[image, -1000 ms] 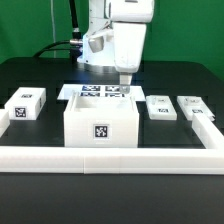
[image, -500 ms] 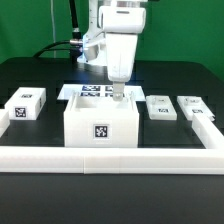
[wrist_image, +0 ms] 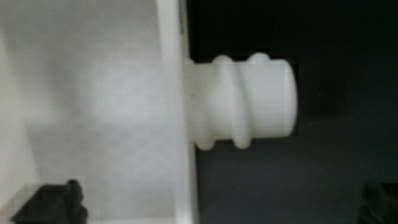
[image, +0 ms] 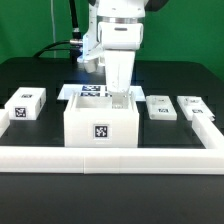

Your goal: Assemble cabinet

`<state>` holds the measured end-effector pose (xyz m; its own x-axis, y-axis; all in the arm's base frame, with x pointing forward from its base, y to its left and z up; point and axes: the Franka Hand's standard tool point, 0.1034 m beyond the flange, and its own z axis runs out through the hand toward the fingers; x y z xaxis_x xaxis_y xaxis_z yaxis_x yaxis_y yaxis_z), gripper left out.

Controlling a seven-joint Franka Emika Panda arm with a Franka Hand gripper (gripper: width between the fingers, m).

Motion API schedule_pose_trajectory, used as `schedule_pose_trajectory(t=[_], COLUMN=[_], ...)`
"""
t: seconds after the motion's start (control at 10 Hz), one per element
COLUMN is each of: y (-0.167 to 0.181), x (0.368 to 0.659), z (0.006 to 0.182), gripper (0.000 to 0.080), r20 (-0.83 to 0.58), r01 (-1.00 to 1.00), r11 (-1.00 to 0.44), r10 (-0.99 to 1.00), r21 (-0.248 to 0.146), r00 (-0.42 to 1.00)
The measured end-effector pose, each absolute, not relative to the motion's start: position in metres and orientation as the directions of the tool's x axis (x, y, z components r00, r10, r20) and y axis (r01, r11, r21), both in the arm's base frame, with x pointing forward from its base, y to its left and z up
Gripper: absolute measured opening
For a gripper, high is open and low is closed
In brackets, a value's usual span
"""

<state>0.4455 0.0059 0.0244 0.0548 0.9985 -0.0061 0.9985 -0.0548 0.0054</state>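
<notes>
Black counter (image: 40, 75), with a green backdrop (image: 195, 40) behind it at the far edge.

Item 1: cabinet (image: 85, 125). White open-topped box standing mid-counter, hollow side up. One square black-and-white tag sits centred on the face toward the camera.

Item 2: marker board (image: 92, 91). Flat white sheet carrying several tags, lying just behind the cabinet and partly hidden by it.

Item 3: single block (image: 25, 104). Small, white, tagged. It lies apart from the cabinet, toward the exterior view's left.

Item 4: two small blocks. Both are white and tagged and lie side by side toward the exterior view's right, the nearer block (image: 158, 106) close to the cabinet and the outer block (image: 190, 106) beyond it.

Item 5: rail (image: 60, 157). Long white bar along the counter's near side, in front of the cabinet. It turns back along the exterior view's right past the outer block.

Item 6: arm (image: 118, 30). White, hanging straight down over the cabinet's rear edge on the exterior view's right.

Item 7: tool (image: 120, 97). Its tip is at the cabinet's top rim. In the wrist view the two dark fingertips (wrist_image: 54, 203) stand spread wide, one over white cabinet surface, the other over dark counter, pinching nothing.

Item 8: knob (wrist_image: 249, 100). White, ribbed, round. It juts sideways from the cabinet's edge over the dark counter, seen only in the wrist view.
</notes>
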Motion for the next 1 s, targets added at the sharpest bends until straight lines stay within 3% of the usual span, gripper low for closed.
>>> schedule_pose_trajectory(t=[0.4,0.5,1.0], y=[0.006,0.0057,0.0059], x=[0.4446,0.4445,0.4448], z=[0.0228,0.0228,0.0228], gripper=[0.0112,0.0034,0.0035], r20=[-0.006,-0.006,-0.006], r01=[0.998,0.998,0.998], r11=[-0.056,-0.057,-0.057], r10=[0.998,0.998,0.998], r21=[0.002,0.002,0.002], r00=[0.056,0.057,0.057])
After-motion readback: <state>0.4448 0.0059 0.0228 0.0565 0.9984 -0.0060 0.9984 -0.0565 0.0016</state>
